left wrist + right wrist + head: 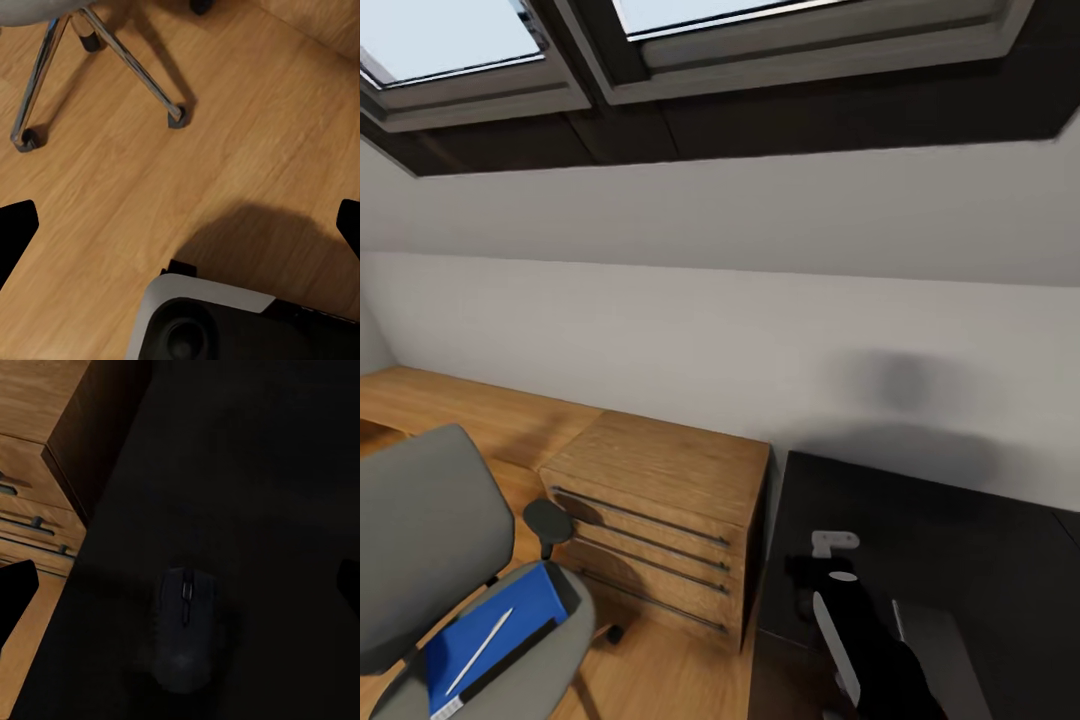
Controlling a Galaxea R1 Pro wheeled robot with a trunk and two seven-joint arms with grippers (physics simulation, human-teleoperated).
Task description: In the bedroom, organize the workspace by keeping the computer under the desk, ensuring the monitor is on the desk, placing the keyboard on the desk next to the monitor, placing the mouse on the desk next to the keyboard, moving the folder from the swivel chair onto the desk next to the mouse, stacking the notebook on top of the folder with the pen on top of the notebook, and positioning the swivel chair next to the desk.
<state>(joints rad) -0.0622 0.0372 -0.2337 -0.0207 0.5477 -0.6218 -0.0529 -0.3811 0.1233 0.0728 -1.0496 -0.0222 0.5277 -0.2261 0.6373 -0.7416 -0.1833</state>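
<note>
Right wrist view: mouse [184, 630] lying on desk [285, 472], right gripper [180, 585] apparently spread wide; left gripper [180, 225] likewise over floor [225, 135].

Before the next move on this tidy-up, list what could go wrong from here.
1. The small dark oval mouse sits on the glossy black desk under the open right end effector; low contrast could spoil the grasp.
2. The thin white pen lies loose on the flat blue folder on the grey swivel chair; tilting the folder may drop it.
</note>
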